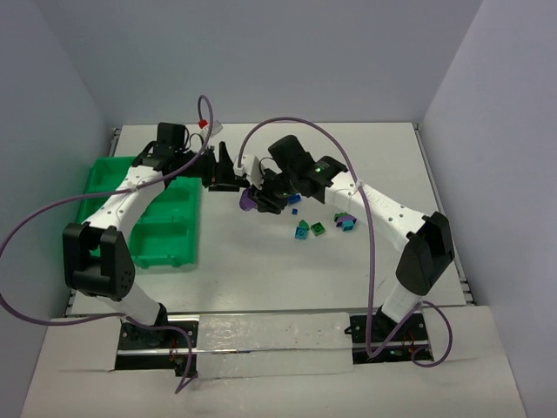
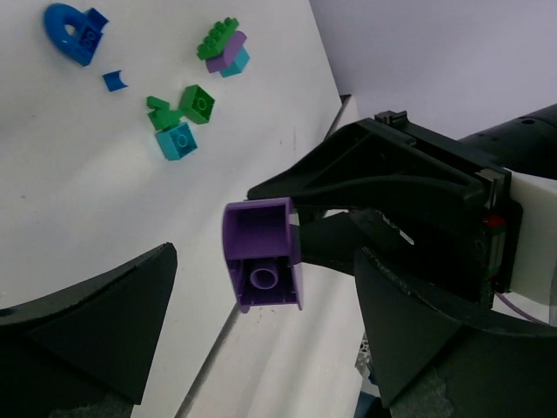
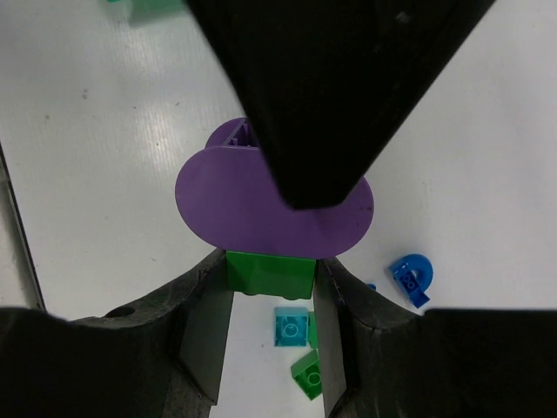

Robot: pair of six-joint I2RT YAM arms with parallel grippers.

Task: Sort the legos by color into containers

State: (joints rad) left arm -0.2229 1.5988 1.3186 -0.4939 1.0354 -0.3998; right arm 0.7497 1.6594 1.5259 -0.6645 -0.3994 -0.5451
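Note:
My right gripper (image 3: 270, 292) is shut on a green lego (image 3: 270, 272) that has a purple curved lego (image 3: 248, 209) stuck on its far side, both held above the table. My left gripper (image 2: 261, 348) stands open, its fingers (image 2: 87, 335) wide on either side of the purple lego (image 2: 261, 248) without touching it. From above, the two grippers (image 1: 228, 174) (image 1: 264, 198) meet at the table's middle. Loose legos lie below: teal (image 2: 177, 140), green (image 2: 198, 101), a blue arch (image 2: 70, 33) and a green-purple-teal stack (image 2: 224, 48). The containers are bins of a green tray (image 1: 165, 231) at the left.
Purple cables loop over both arms (image 1: 287, 124). White walls close the table at the back and sides. The loose pile (image 1: 318, 228) lies right of centre, under the right arm.

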